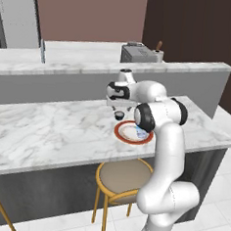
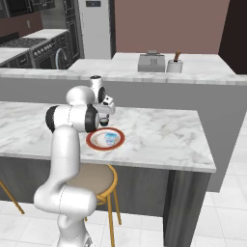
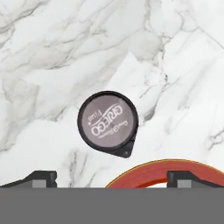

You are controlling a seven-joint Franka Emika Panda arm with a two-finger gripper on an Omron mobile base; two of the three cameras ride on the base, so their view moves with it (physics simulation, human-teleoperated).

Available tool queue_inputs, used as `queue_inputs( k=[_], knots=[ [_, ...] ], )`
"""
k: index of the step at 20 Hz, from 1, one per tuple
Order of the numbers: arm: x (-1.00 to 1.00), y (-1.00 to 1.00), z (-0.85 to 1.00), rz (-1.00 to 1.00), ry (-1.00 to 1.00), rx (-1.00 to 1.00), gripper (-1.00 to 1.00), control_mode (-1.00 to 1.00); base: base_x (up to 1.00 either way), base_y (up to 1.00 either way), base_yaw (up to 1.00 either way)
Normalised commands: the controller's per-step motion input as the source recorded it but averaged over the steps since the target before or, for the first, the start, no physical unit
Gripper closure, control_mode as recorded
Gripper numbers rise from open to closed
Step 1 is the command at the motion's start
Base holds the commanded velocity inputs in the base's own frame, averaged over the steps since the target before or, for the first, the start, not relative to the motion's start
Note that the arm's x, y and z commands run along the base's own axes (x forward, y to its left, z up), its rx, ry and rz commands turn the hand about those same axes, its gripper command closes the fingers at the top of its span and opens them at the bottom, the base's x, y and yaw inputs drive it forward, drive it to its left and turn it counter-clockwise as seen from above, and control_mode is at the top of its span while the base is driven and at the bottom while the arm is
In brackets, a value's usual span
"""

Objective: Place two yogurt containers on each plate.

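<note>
Claw [image 3: 112, 178] spread wide, holding nothing, hovers above dark yogurt cup [image 3: 107, 123] on marble tabletop [image 3: 52, 52], just beside red-rimmed plate [image 3: 148, 174]; pale blue cup [image 2: 110, 139] sits on that plate.

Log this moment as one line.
end effector: open, above dark yogurt cup | cup: on counter, beside red-rimmed plate | plate: one pale cup
</note>
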Motion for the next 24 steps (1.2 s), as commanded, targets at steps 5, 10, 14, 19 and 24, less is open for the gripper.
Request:
queue_inputs(
  k=[5, 10, 14, 19, 24],
  knots=[
    [0.01, 0.00, -0.06, 0.00, 0.01, 0.03, -1.00, -1.00, 0.00, 0.00, 0.00],
    [0.19, 0.00, -0.21, 0.00, 0.01, 0.00, -1.00, -1.00, 0.00, 0.00, 0.00],
    [0.31, 0.00, -0.24, 0.00, 0.00, 0.00, -1.00, -1.00, 0.00, 0.00, 0.00],
    [0.25, 0.00, -0.15, 0.00, 0.00, 0.00, -1.00, -1.00, 0.00, 0.00, 0.00],
    [0.05, 0.00, -0.05, 0.00, 0.00, 0.00, -1.00, -1.00, 0.00, 0.00, 0.00]
  ],
)
